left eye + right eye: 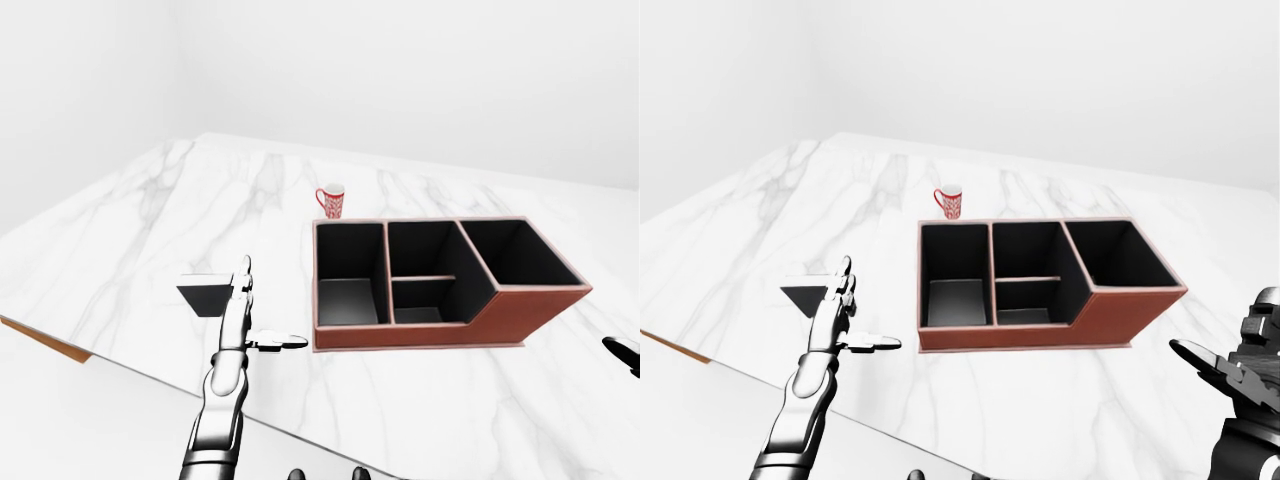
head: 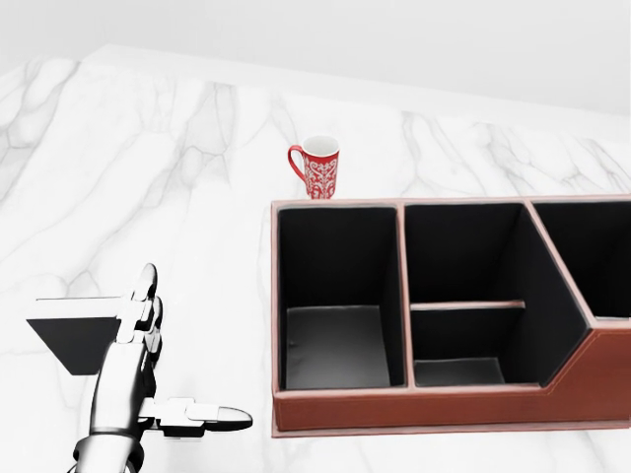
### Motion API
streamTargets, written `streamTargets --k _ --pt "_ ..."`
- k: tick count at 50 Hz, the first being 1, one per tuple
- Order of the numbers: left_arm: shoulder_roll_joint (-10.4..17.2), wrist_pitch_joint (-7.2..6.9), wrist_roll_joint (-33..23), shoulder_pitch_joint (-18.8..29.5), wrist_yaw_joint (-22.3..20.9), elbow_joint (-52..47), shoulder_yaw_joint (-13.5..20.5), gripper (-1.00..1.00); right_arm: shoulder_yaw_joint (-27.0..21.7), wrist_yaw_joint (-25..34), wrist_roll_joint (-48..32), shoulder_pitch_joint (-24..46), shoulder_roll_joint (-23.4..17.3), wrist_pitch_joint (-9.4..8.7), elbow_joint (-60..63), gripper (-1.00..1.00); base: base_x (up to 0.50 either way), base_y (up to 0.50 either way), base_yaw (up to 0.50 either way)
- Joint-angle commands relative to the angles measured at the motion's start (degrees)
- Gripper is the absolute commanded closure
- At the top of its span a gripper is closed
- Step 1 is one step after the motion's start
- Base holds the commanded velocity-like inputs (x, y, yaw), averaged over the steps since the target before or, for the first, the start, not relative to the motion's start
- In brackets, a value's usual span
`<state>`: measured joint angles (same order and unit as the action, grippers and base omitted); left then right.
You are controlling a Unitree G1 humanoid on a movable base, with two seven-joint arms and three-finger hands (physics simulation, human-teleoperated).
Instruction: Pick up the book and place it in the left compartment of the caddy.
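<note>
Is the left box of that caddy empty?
Empty: the caddy's left compartment shows only its bare dark floor.

Left robot hand (image 2: 133,340) raised, fingers straight, thumb out sideways; right robot hand (image 1: 1240,365) open, low right.

Caddy (image 2: 424,404): right end cut off by the head view's right edge. Book (image 2: 74,335): right edge hidden behind the left hand (image 2: 138,345). Right hand (image 1: 1230,370): cut off by the right-eye view's right edge. Mug (image 2: 317,168): base hidden behind the caddy's far wall.
</note>
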<state>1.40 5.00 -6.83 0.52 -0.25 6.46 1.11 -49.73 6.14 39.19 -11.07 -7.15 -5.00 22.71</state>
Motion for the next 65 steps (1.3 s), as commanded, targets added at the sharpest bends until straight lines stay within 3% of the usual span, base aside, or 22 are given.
streamTargets --k 1,27,33,35,38,39,41,46,48,49,52,56,57,60,65 --pt "0.0 0.0 0.02 -0.04 -0.01 0.02 0.01 -1.0 -0.05 0.06 -0.03 -0.11 0.06 0.0 0.24 -1.0 0.18 0.06 0.0" --pt "0.03 0.0 0.13 0.03 0.38 -0.04 0.24 -1.0 0.14 0.44 0.17 -0.08 0.35 0.0 0.57 -1.0 0.16 0.05 0.0" --pt "0.03 0.0 1.04 -0.81 1.17 -3.43 1.13 -1.0 0.54 1.28 -0.14 -0.2 0.77 0.0 0.65 -1.0 0.0 0.0 0.0" --pt "0.31 0.0 -2.36 -0.79 3.17 -5.09 0.81 -1.0 0.54 1.2 -0.03 -0.25 0.68 0.0 0.87 -1.0 0.0 0.0 0.0" --pt "-0.03 0.0 -1.14 -1.32 1.91 -5.9 0.32 -1.0 0.52 1.16 0.04 -0.36 0.74 0.0 1.16 -1.0 0.0 0.0 0.0" --pt "-0.04 0.0 -4.76 -1.26 5.1 -5.65 0.28 -1.0 0.46 1.19 0.08 -0.42 0.74 0.0 1.29 -1.0 0.0 0.0 0.0" --pt "-0.7 0.0 -5.09 -1.09 7.33 -6.91 0.93 -1.0 0.25 1.06 0.16 -0.58 0.73 0.0 1.74 -1.0 0.0 0.0 0.0" --pt "-0.26 0.0 -7.7 -1.52 9.89 -8.91 0.91 -1.0 0.37 1.41 -0.35 -0.29 0.71 0.0 0.98 -1.0 0.0 0.0 0.0" --pt "-0.29 0.0 -6.59 -1.48 8.9 -10.35 0.75 -1.0 0.31 1.28 -0.3 -0.3 0.64 0.0 1.08 -1.0 0.0 0.0 0.0" --pt "-0.7 0.0 -8.38 -1.29 11.44 -11.45 1.15 -1.0 0.25 1.19 -0.19 -0.37 0.65 0.0 1.29 -1.0 0.0 0.0 0.0" --pt "-0.61 0.0 -8.02 -1.97 10.72 -13.31 0.56 -1.0 0.2 1.2 -0.22 -0.3 0.63 0.0 1.31 -1.0 0.0 0.0 0.0" --pt "-0.66 0.0 -11.31 -2.66 12.81 -15.12 0.12 -1.0 0.3 1.26 -0.26 -0.14 0.5 0.0 0.81 -1.0 0.0 0.0 0.0" --pt "-0.84 0.0 -15.16 -3.07 15.7 -16.64 -0.03 -1.0 0.23 1.24 -0.04 -0.2 0.47 0.0 1.02 -1.0 0.0 0.0 0.0" --pt "-0.95 0.0 -19.43 -3.51 17.45 -19.07 -0.39 -1.0 0.19 1.17 0.04 -0.33 0.55 0.0 1.37 -1.0 0.0 0.0 0.0" --pt "-0.88 0.0 -22.61 -3.6 20.87 -20.89 0.51 -1.0 0.2 1.28 -0.09 -0.2 0.54 0.0 0.92 -1.0 0.0 0.0 0.0"
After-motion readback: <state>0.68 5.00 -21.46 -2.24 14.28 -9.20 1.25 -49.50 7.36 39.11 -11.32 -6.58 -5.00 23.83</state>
